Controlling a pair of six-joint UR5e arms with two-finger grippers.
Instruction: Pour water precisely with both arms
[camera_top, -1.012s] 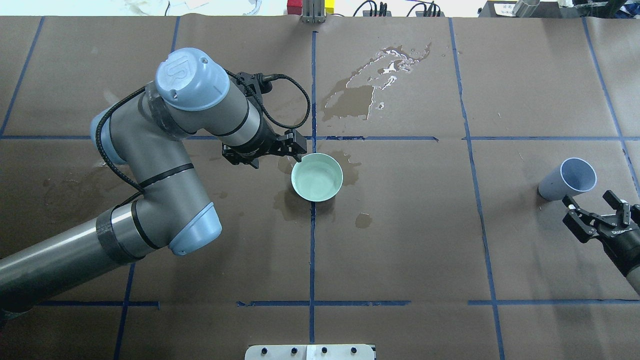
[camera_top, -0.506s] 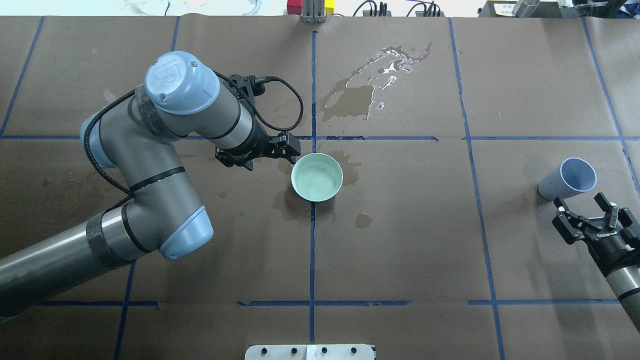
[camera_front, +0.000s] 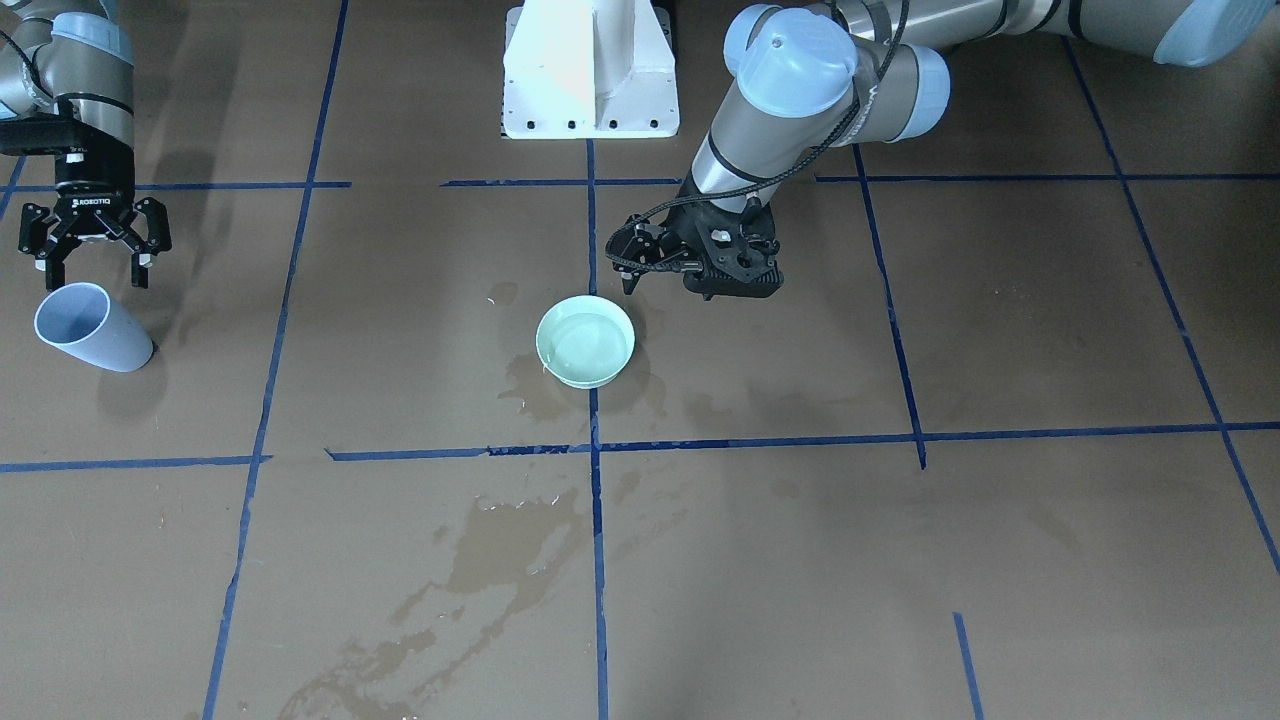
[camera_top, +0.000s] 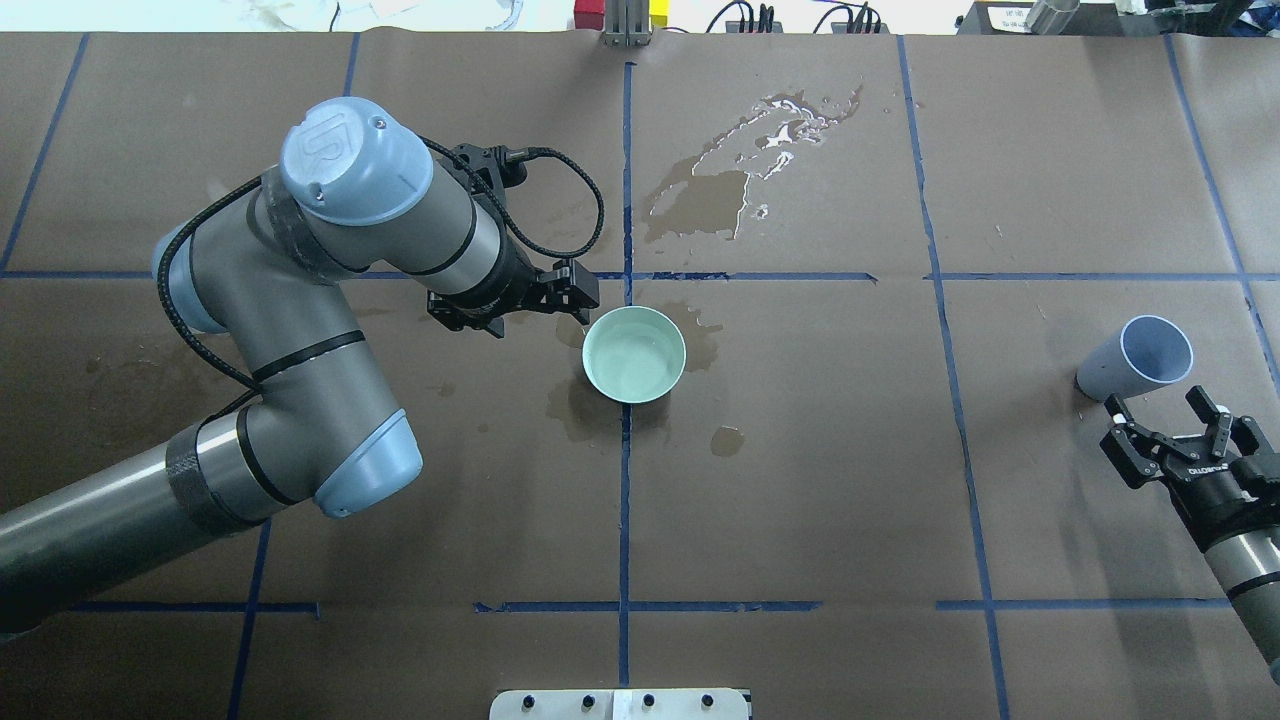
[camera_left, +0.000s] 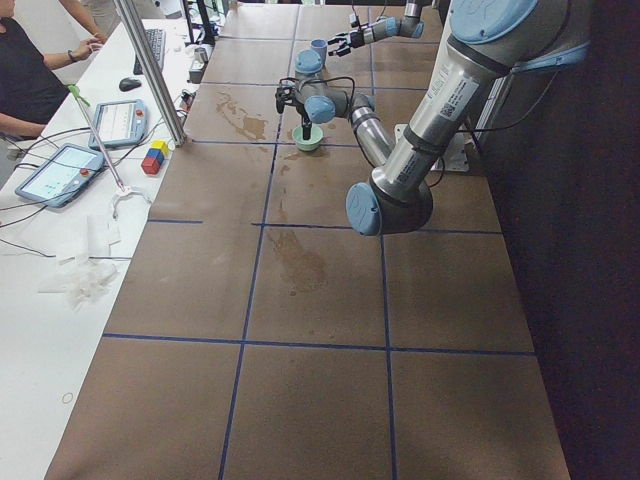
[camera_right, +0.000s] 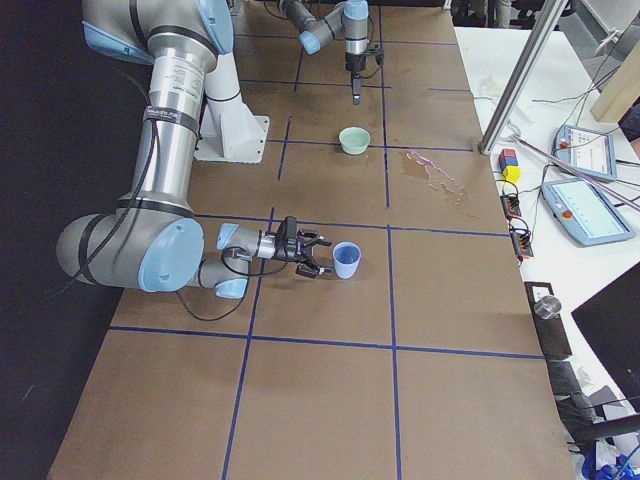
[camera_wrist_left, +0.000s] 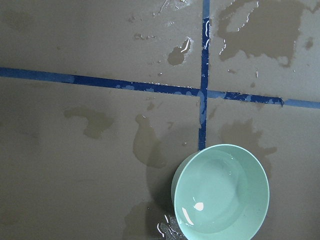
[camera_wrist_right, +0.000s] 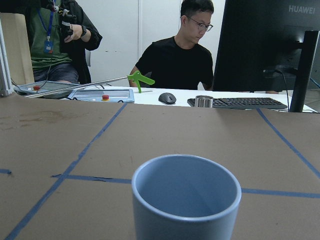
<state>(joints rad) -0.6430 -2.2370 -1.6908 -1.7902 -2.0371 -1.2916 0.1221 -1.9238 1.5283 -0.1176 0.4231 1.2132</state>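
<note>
Water sits in the green bowl at mid table; the blue cup, right, looks empty (pouring seemingly done). Right claw gapes just beside it, holding nothing; left claw, by the bowl: open, also empty.

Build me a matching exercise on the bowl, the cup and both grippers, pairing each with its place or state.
Things:
1 green bowl
2 blue cup
3 left gripper
4 right gripper

Places or states:
a open, facing the cup
b upright, on the robot's right side
c holds water, sits on a tape line
d hovers beside the bowl

Pairs: 1-c, 2-b, 3-d, 4-a
</note>
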